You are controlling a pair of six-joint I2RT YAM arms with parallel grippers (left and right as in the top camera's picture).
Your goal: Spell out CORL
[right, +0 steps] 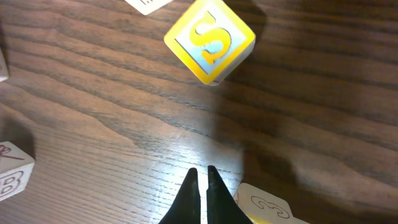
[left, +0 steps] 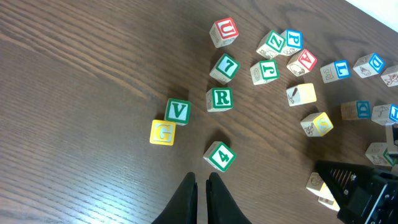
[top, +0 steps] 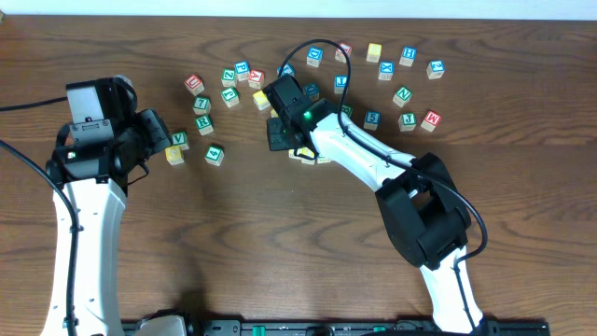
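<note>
A few blocks were already lined up. The left gripper (left: 201,180) was pressed together, empty, at frame bottom; R block (left: 221,98) lay centre, L block (left: 341,69) upper right. The right gripper (right: 201,174) was also closed, empty, below S block (right: 209,40). Jaws needed to be spread 1st, then squared to 2 flat sides, w/o nudging 4 block (left: 220,156).

This looks like a robot lab. Two white and black robot arms (top: 84,224) stand at a brown wooden table (top: 261,252). Toy letter blocks (top: 408,56) lie scattered on it.
</note>
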